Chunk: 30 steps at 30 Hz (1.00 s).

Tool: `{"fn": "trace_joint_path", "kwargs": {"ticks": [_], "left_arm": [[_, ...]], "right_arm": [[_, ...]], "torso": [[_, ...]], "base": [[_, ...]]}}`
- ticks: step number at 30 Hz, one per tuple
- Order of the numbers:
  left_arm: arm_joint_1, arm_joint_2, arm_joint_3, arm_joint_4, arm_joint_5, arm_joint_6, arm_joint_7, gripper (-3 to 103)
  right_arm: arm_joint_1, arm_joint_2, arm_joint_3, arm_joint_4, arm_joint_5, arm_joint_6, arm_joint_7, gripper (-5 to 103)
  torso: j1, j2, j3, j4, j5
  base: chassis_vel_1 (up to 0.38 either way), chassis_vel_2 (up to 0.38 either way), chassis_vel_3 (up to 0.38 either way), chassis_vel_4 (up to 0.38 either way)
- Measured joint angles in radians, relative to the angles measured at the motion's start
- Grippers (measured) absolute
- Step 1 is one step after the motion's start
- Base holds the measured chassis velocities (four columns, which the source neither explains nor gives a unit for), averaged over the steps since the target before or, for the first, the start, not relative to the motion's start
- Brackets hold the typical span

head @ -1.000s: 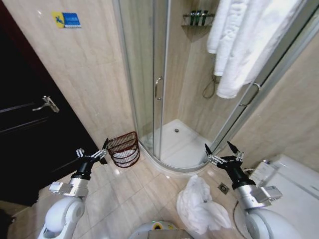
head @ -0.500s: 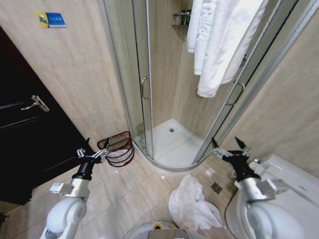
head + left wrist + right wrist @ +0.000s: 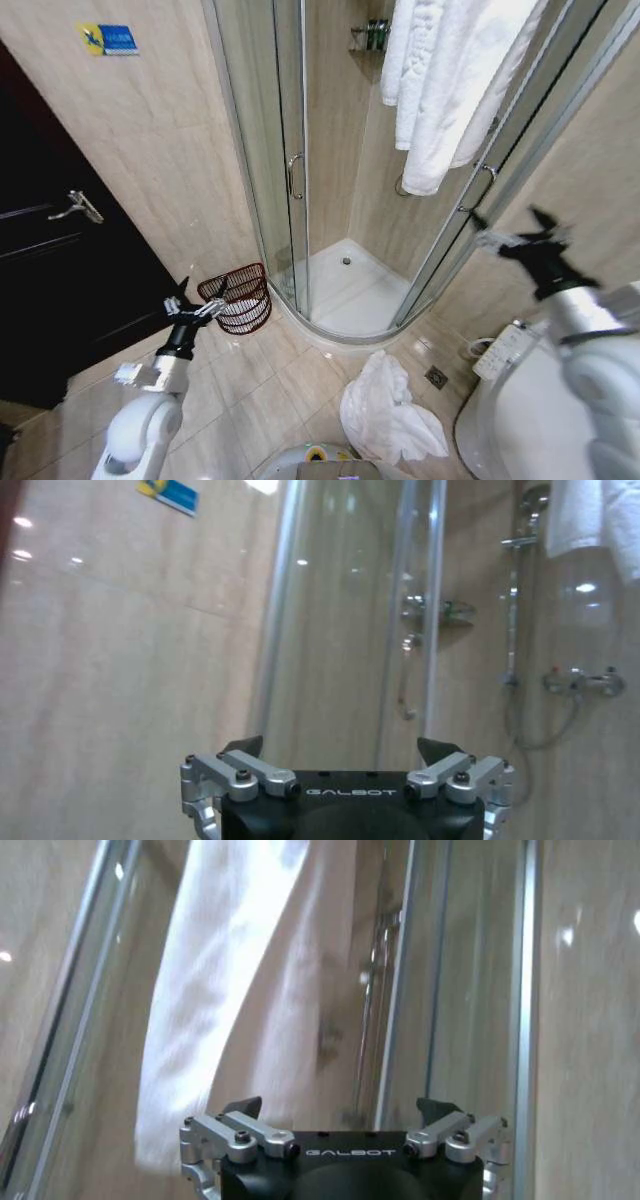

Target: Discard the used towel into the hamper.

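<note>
The right gripper [image 3: 512,228], jaws wide and empty, points toward the hanging towel [image 3: 440,90] up-left of it; the hamper [image 3: 237,298] sits by the open left gripper [image 3: 203,297].

Looked openwork wicker or wire, reddish-brown and matt: hamper [image 3: 238,297], just past the left gripper [image 3: 203,293] fingertips. Looked soft, rumpled white cloth: towel [image 3: 388,412] on the floor, below and well apart from the right gripper [image 3: 512,226]. Same thick terry cloth on the hung towels [image 3: 445,85] beyond those spread fingers. Clear, glossy glass in bright metal frames: shower doors [image 3: 275,150]. Polished beige tile, reflective: walls [image 3: 160,150]. Matt black plastic with silvery metal links: both grippers.
</note>
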Motion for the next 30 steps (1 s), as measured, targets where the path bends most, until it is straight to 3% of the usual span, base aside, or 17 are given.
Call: {"fn": "trace_joint_path", "kwargs": {"ticks": [1, 4, 5, 6, 9, 11, 14, 15, 17, 19, 22, 24, 26, 27, 28, 30], "left_arm": [[0.0, 0.0, 0.0, 0.0, 0.0, 0.0, 0.0, 100], [0.004, -0.015, -0.01, -0.002, 0.019, 0.014, -0.009, 100], [0.009, -0.019, -0.017, -0.005, 0.023, 0.018, -0.011, 100], [0.009, -0.019, -0.017, -0.005, 0.023, 0.018, -0.011, 100], [0.022, -0.025, -0.028, -0.007, 0.03, 0.022, -0.013, 100], [0.023, -0.025, -0.029, -0.008, 0.03, 0.022, -0.013, 100], [0.032, -0.025, -0.033, -0.014, 0.031, 0.022, -0.013, 100], [0.032, -0.025, -0.033, -0.014, 0.031, 0.022, -0.013, 100], [0.037, -0.027, -0.034, -0.018, 0.031, 0.021, -0.014, 100], [0.038, -0.028, -0.034, -0.019, 0.031, 0.021, -0.013, 100], [0.044, -0.039, -0.027, -0.025, 0.038, 0.018, -0.013, 100], [0.045, -0.041, -0.025, -0.027, 0.039, 0.017, -0.012, 100], [0.05, -0.048, -0.018, -0.033, 0.041, 0.014, -0.01, 100], [0.051, -0.051, -0.015, -0.035, 0.041, 0.011, -0.009, 100], [0.051, -0.051, -0.015, -0.035, 0.041, 0.011, -0.009, 100], [0.059, -0.054, -0.013, -0.038, 0.033, 0.0, -0.006, 100]], "right_arm": [[0.0, 0.0, 0.0, 0.0, 0.0, 0.0, 0.0, 100], [0.087, -0.158, 0.049, -0.1, 0.113, 0.008, -0.022, 100], [0.134, -0.216, 0.051, -0.139, 0.158, 0.008, -0.03, 100], [0.134, -0.216, 0.051, -0.139, 0.158, 0.008, -0.03, 100], [0.284, -0.371, 0.008, -0.252, 0.319, -0.006, -0.038, 100], [0.319, -0.408, -0.011, -0.281, 0.351, -0.009, -0.036, 100], [0.421, -0.587, -0.072, -0.429, 0.527, -0.009, -0.063, 100], [0.421, -0.587, -0.072, -0.429, 0.527, -0.009, -0.063, 100], [0.415, -0.682, -0.069, -0.509, 0.618, 0.021, -0.115, 100], [0.41, -0.709, -0.066, -0.532, 0.645, 0.031, -0.13, 100], [0.362, -0.897, -0.034, -0.674, 0.789, 0.097, -0.18, 100], [0.348, -0.935, -0.023, -0.699, 0.809, 0.108, -0.188, 100], [0.296, -1.078, 0.005, -0.8, 0.866, 0.15, -0.224, 100], [0.278, -1.129, 0.005, -0.834, 0.892, 0.168, -0.225, 100], [0.278, -1.129, 0.005, -0.834, 0.892, 0.168, -0.225, 100], [0.233, -1.289, -0.012, -0.935, 0.946, 0.223, -0.187, 100]], "torso": [[0.0, 0.0, 0.0, 0.0, 0.0], [0.0, 0.0, 0.0, 0.0025, 0.0004], [0.0, 0.0, 0.0, 0.0025, -0.0003], [0.0, 0.0, 0.0, 0.0025, -0.0003], [0.0, 0.0, 0.0, 0.0022, 0.0002], [0.0, 0.0, 0.0, 0.0022, 0.0], [0.0, 0.0, 0.0, 0.002, 0.0], [0.0, 0.0, 0.0, 0.002, 0.0], [0.0, 0.0, 0.0, 0.0015, -0.0001], [0.0, 0.0, 0.0, 0.0014, 0.0], [0.0, 0.0, 0.0, 0.0016, 0.0003], [0.0, 0.0, 0.0, 0.0016, -0.0006], [0.0, 0.0, 0.0, 0.0017, -0.0018], [0.0, 0.0, 0.0, 0.0017, -0.0006], [0.0, 0.0, 0.0, 0.0017, -0.0006], [0.0, 0.0, 0.0, 0.0019, -0.0001]], "base": [[0.0, 0.0, 0.0, 0.0], [0.0, 0.0, 0.0, 0.0], [0.0, 0.0, 0.0, 0.0], [0.0, 0.0, 0.0, 0.0], [0.0, 0.0, 0.0, 0.0], [0.0, 0.0, 0.0, 0.0], [0.0, 0.0, 0.0, 0.0], [0.0, 0.0, 0.0, 0.0], [0.0, 0.0, 0.0, 0.0], [0.0, 0.0, 0.0, 0.0], [0.0, 0.0, 0.0, 0.0], [0.0, 0.0, 0.0, 0.0], [0.0, 0.0, 0.0, 0.0], [0.0, 0.0, 0.0, 0.0], [0.0, 0.0, 0.0, 0.0], [0.0, 0.0, 0.0, 0.0]]}}
